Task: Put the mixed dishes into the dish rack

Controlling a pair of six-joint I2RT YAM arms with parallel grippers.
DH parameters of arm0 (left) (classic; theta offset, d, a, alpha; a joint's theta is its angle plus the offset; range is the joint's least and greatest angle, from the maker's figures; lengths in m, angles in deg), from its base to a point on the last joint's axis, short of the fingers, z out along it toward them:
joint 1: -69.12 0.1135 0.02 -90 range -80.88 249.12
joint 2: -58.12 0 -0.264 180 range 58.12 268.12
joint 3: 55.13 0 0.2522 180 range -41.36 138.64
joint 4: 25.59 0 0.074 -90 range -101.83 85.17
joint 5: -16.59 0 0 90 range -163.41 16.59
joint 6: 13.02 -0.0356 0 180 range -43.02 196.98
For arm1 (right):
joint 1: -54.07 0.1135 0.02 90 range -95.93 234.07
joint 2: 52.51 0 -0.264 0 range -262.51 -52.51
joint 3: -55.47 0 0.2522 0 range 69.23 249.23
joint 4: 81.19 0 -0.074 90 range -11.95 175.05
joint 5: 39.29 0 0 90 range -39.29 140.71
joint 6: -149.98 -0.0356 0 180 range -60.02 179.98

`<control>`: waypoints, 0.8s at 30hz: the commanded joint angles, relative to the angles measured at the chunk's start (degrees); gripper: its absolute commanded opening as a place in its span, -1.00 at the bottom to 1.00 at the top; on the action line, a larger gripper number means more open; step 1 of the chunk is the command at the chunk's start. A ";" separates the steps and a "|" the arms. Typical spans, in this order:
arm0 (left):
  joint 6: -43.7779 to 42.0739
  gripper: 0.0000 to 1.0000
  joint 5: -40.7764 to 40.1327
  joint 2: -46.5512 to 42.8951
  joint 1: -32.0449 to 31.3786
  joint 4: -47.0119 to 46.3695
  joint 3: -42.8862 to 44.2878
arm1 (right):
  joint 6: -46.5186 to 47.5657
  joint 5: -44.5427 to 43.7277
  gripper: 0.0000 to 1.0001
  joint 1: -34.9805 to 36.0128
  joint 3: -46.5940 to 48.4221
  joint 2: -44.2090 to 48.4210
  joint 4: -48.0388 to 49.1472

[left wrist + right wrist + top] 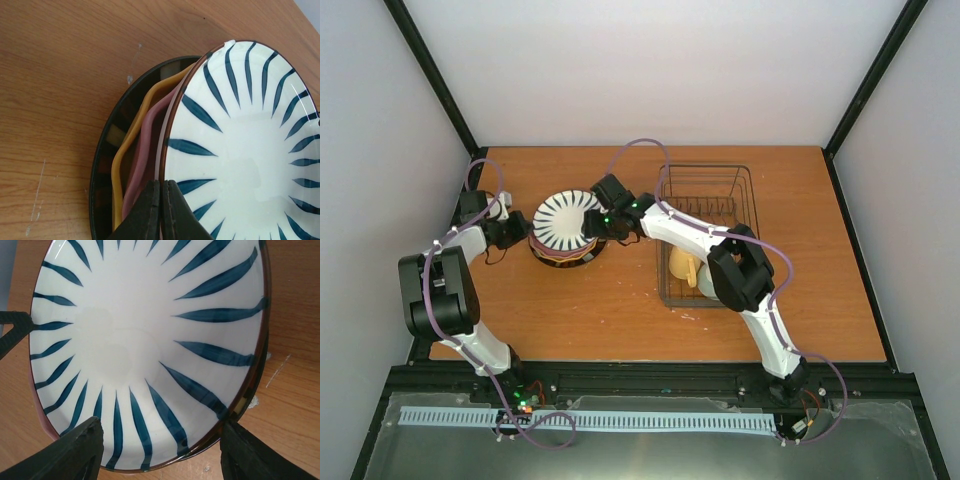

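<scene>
The white plate with dark radial stripes point(563, 222) tops a stack left of the table's centre, its left edge tilted up. My left gripper point(525, 233) is shut on that plate's left rim point(172, 150); its fingers point(150, 205) pinch the edge. Under it lie a pink plate point(142, 150), a yellow wavy rim point(120, 160) and a dark-rimmed plate point(100, 150). My right gripper point(598, 222) is open at the plate's right side, its fingers point(80, 450) straddling the near rim point(165, 467) without touching it. The dark wire dish rack point(710, 190) holds a pale yellow mug point(680, 262). I cannot make out the green bowl.
The right arm's forearm and elbow point(735, 265) lie across the front half of the rack and hide part of it. Upright dividers point(705, 208) stand in the rack's far half. Black frame posts point(435, 80) rise at the table's back corners.
</scene>
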 commanded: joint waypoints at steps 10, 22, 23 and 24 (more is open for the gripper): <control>-1.77 -0.99 3.26 0.41 -0.22 -1.06 0.17 | -0.87 -0.70 0.14 0.24 5.86 -6.06 -1.55; -1.86 -0.99 3.62 0.68 -0.22 -1.10 0.07 | -0.34 -0.25 -0.53 0.15 6.41 -6.62 -1.03; -1.88 -0.99 3.63 0.69 -0.22 -1.11 0.06 | -0.21 -0.47 -0.61 0.15 6.45 -6.46 -1.11; -1.85 -0.99 3.63 0.63 -0.20 -1.11 0.05 | -0.22 -0.53 -0.70 0.15 6.49 -6.36 -1.07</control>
